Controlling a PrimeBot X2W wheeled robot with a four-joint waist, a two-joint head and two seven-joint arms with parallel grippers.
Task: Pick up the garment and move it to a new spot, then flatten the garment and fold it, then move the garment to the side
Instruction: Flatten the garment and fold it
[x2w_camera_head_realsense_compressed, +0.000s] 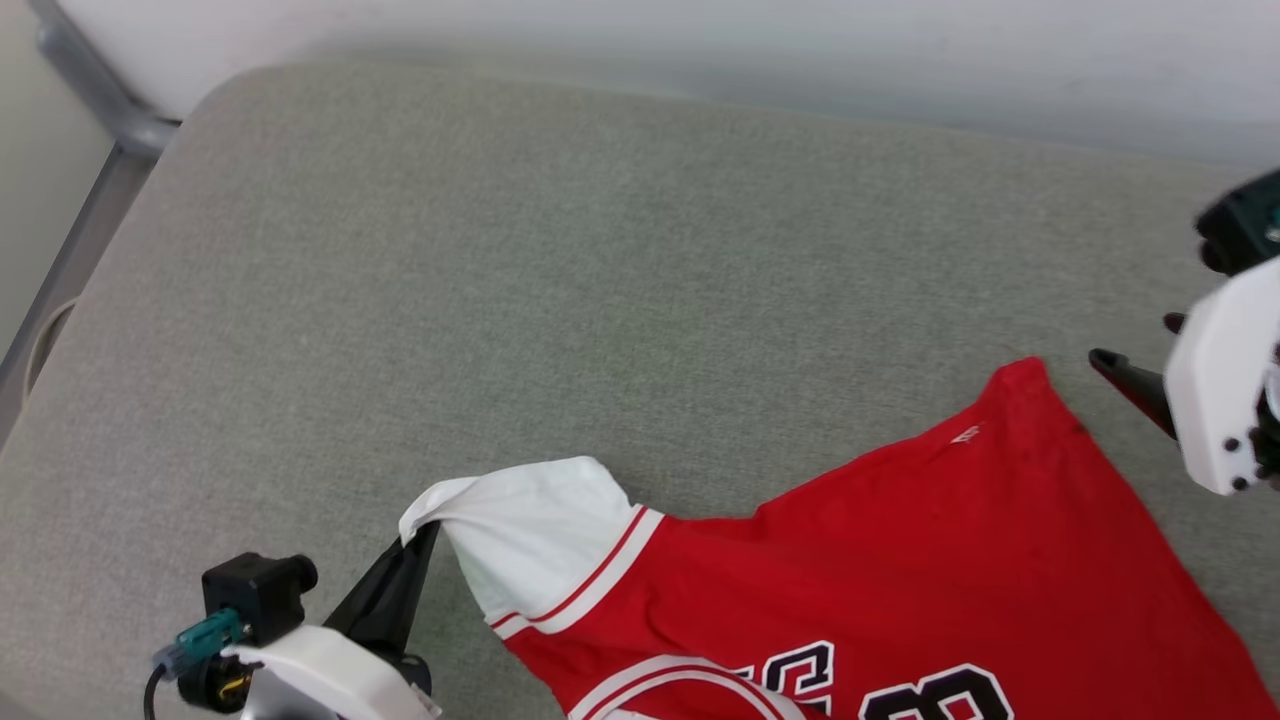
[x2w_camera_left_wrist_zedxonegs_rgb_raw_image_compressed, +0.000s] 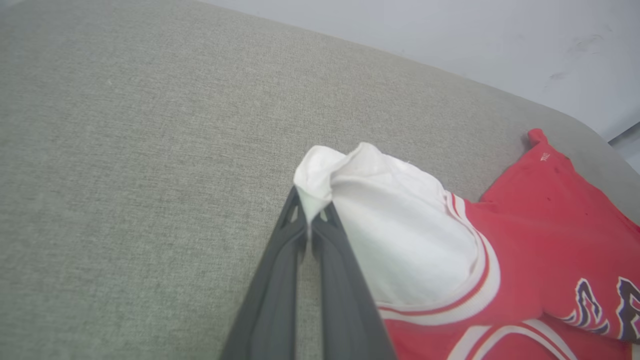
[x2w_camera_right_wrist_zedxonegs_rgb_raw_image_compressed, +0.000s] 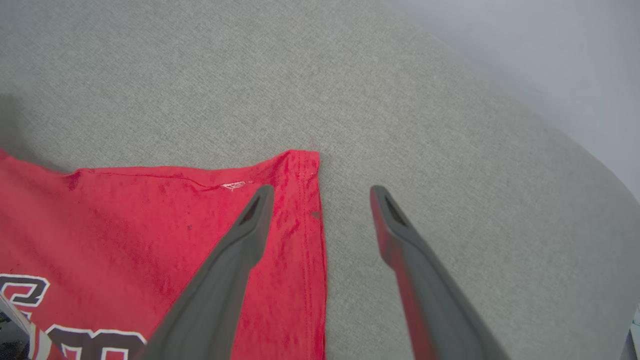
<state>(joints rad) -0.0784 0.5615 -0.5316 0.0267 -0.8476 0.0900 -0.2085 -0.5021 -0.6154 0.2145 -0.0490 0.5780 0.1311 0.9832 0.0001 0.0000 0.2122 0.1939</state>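
The garment (x2w_camera_head_realsense_compressed: 900, 560), a red jersey with white sleeve ends and a dark number outlined in white, lies spread on the grey cushioned surface (x2w_camera_head_realsense_compressed: 600, 280). My left gripper (x2w_camera_head_realsense_compressed: 425, 530) is shut on the tip of the white sleeve (x2w_camera_left_wrist_zedxonegs_rgb_raw_image_compressed: 400, 230), which is lifted a little; in the left wrist view the left gripper (x2w_camera_left_wrist_zedxonegs_rgb_raw_image_compressed: 311, 207) pinches the white cloth. My right gripper (x2w_camera_right_wrist_zedxonegs_rgb_raw_image_compressed: 320, 192) is open just above the garment's red hem corner (x2w_camera_right_wrist_zedxonegs_rgb_raw_image_compressed: 300, 165), one finger over the cloth and the other over bare cushion. In the head view the right gripper (x2w_camera_head_realsense_compressed: 1130, 350) stands at the right edge beside that corner.
The grey cushion stretches far and left of the garment. Its rounded back edge meets a pale wall (x2w_camera_head_realsense_compressed: 700, 40). A grey metal frame leg (x2w_camera_head_realsense_compressed: 90, 200) runs down past the cushion's left edge.
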